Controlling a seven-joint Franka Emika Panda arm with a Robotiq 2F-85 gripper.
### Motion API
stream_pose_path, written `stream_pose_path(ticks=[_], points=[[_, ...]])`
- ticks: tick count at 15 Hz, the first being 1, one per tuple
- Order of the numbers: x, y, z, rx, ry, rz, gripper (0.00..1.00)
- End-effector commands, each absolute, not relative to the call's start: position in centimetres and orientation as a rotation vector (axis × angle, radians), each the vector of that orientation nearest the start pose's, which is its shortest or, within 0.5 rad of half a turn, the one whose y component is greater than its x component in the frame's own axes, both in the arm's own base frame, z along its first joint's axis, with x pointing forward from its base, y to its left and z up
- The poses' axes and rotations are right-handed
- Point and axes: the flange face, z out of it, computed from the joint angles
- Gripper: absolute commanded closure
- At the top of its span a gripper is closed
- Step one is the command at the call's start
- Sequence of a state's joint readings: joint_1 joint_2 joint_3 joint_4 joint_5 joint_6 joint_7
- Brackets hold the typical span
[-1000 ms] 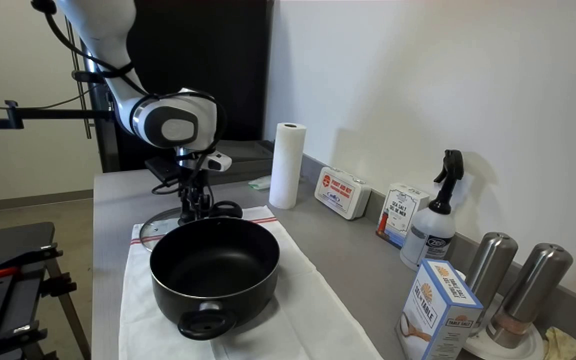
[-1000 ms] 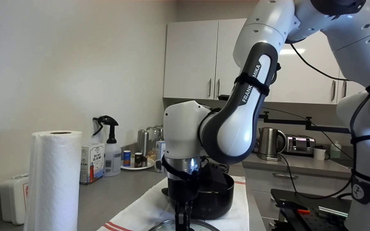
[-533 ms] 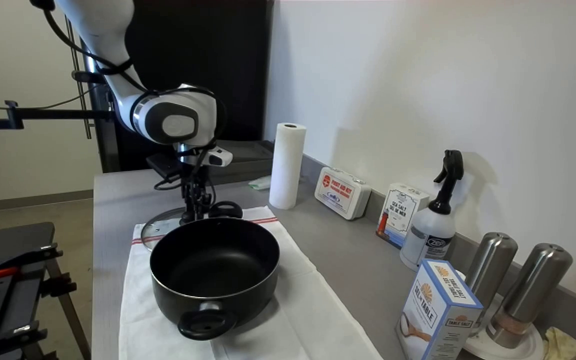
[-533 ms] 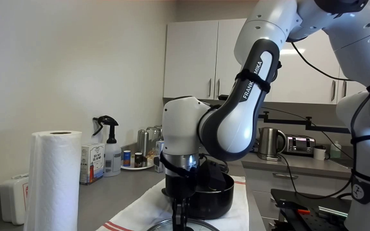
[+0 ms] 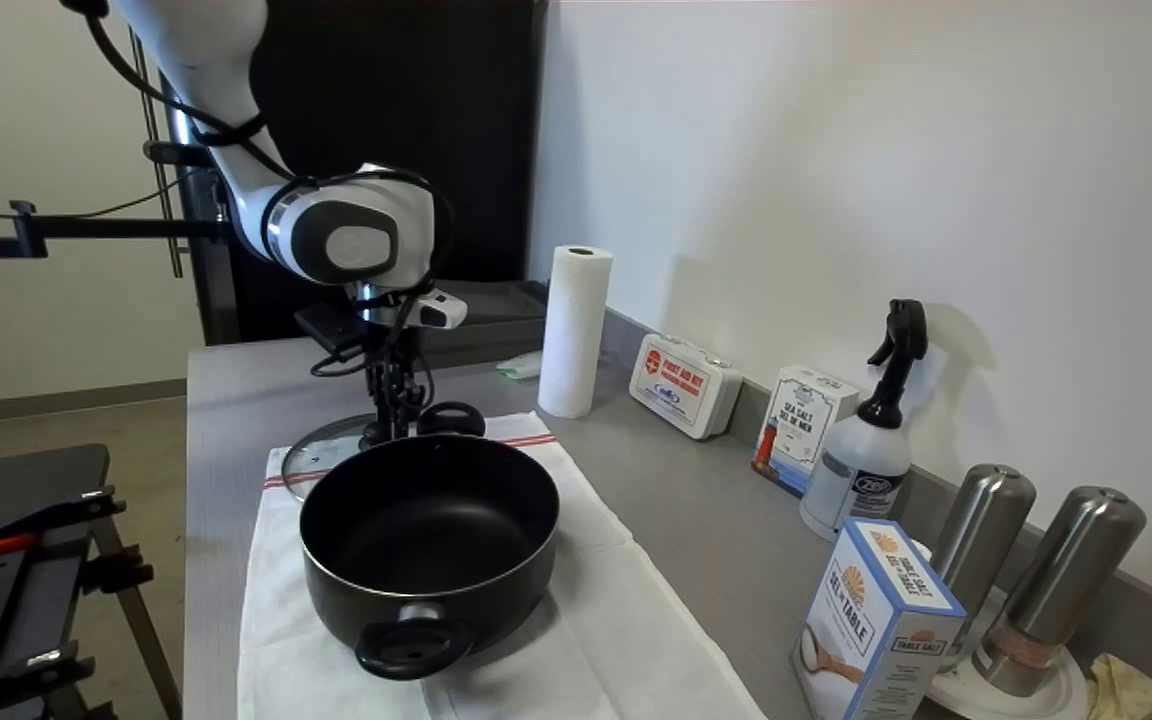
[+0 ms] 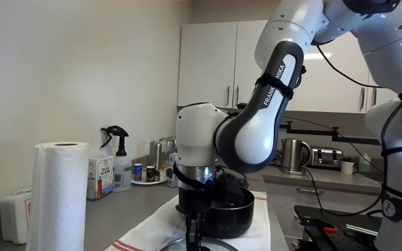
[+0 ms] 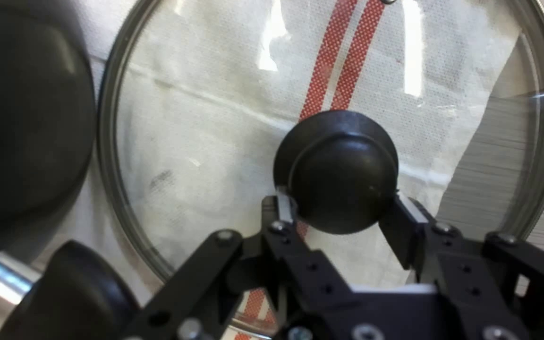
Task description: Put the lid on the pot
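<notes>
I'm straddling the knob (image 7: 340, 179) of the lid (image 7: 253, 127) with my fingers (image 7: 279, 226), can't tell if clamping. Likely using it for centred lifting; lid's lying mostly on towel (image 5: 616, 620), beside pot (image 5: 426, 545).

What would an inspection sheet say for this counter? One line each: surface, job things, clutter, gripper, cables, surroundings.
Surface: grey counter, red-striped white towel laid over part of it.
Job things: pot upright on the towel, uncovered; lid beside it, over the towel's edge.
Clutter: paper roll, first-aid kit, sea salt box, spray bottle, table salt box, steel cylinders.
Gripper: astride the lid's black knob; whether it grips firmly, can't tell.
Cables: black cable strapped along the arm.
Surroundings: pale wall, upper cabinets, kettle, toaster.
</notes>
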State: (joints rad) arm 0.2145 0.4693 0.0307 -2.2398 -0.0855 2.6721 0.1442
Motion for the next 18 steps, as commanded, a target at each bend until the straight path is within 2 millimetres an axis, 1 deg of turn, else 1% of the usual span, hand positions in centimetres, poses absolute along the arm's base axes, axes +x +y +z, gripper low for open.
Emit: stream_pose_path(ticks=[1,5,8,13,18], points=[[52.1,13.5,15.8,-3.168,-0.260,0.026,0.77],[51.6,14.4,17.1,-3.151,-0.277,0.016,0.77],[51.1,15.5,17.9,-3.136,-0.311,0.016,0.77],[50.3,17.4,19.9,-3.112,-0.373,-0.011,0.77],[49.4,18.8,22.0,-3.099,-0.434,-0.038,0.77]])
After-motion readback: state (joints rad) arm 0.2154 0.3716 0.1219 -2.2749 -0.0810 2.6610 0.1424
